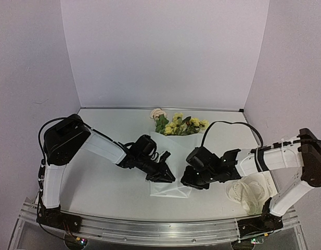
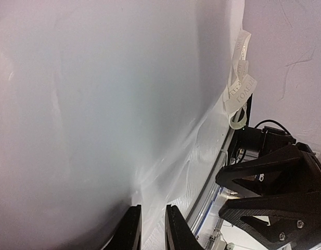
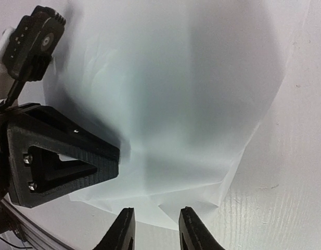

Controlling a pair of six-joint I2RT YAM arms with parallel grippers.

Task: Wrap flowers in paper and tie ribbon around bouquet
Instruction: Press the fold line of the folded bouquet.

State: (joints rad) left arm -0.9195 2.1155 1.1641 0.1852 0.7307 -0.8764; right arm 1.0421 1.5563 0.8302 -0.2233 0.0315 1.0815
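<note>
The paper (image 1: 173,153) is white, shading to grey in its creases. The flowers (image 1: 180,125) are yellow with green leaves, beside one pale pink-cream rose (image 1: 158,113). The ribbon (image 2: 239,88) is off-white with faint grey printed letters. The left gripper (image 1: 168,177) and right gripper (image 1: 187,181) are black, the table (image 1: 108,182) whitish, the walls (image 1: 160,52) pale lilac.

Illumination is diffuse, overhead and even.

Top view: bright and sharp throughout. Only faint, soft shadows fall on the table (image 1: 98,182). The walls (image 1: 165,52) carry a violet cast.

Left wrist view: the paper (image 2: 98,104) lies close to the lens, out of focus and nearly washed out, shading to grey at lower left. The ribbon (image 2: 241,78) is sharper.

Right wrist view: a broad soft shadow crosses the paper. The table texture at lower right is in focus.
</note>
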